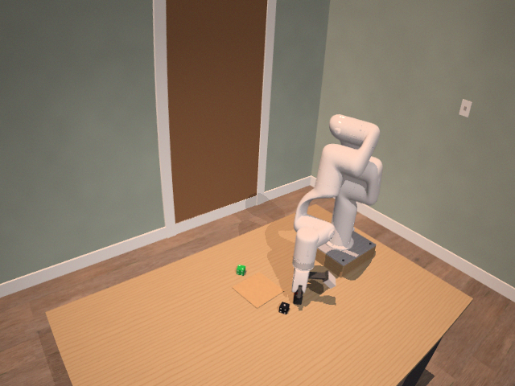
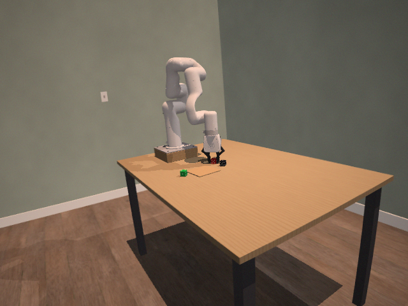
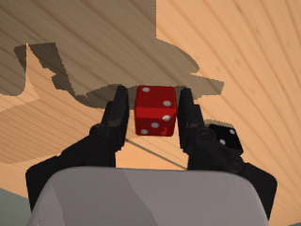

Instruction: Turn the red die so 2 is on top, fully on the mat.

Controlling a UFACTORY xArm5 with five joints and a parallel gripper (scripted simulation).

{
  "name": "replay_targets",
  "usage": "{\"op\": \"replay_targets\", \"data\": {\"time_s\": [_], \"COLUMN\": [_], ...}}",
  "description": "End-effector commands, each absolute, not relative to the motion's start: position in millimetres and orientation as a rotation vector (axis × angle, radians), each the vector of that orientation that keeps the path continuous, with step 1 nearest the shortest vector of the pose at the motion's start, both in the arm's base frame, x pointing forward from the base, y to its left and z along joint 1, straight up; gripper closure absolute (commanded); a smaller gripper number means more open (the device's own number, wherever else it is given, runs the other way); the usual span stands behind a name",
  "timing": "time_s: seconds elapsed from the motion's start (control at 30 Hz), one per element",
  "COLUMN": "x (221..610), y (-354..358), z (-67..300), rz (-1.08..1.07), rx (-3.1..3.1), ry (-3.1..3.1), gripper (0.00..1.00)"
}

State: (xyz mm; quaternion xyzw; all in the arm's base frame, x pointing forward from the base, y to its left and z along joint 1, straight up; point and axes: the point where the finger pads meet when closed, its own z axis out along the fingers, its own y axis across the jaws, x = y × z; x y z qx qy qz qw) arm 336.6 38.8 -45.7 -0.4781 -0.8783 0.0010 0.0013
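Our jaws (image 1: 298,300) (image 2: 213,161), half-open, empty | red die (image 2: 213,160) (image 3: 155,110), upper centre in the wrist view, sits between both fingers, gaps each side | we judge: close sideways next
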Motion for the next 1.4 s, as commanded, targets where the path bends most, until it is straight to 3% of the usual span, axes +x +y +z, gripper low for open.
{"op": "replay_targets", "data": {"time_s": [0.0,0.4,0.43,1.37], "x": [337.7,337.7,337.7,337.7], "y": [39.0,39.0,39.0,39.0], "z": [-45.1,-45.1,-45.1,-45.1], "rz": [0.001,0.001,0.001,0.001], "rx": [-1.502,-1.502,-1.502,-1.502], "ry": [-2.759,-2.759,-2.759,-2.759], "gripper": [0.53,0.53,0.73,0.73]}}
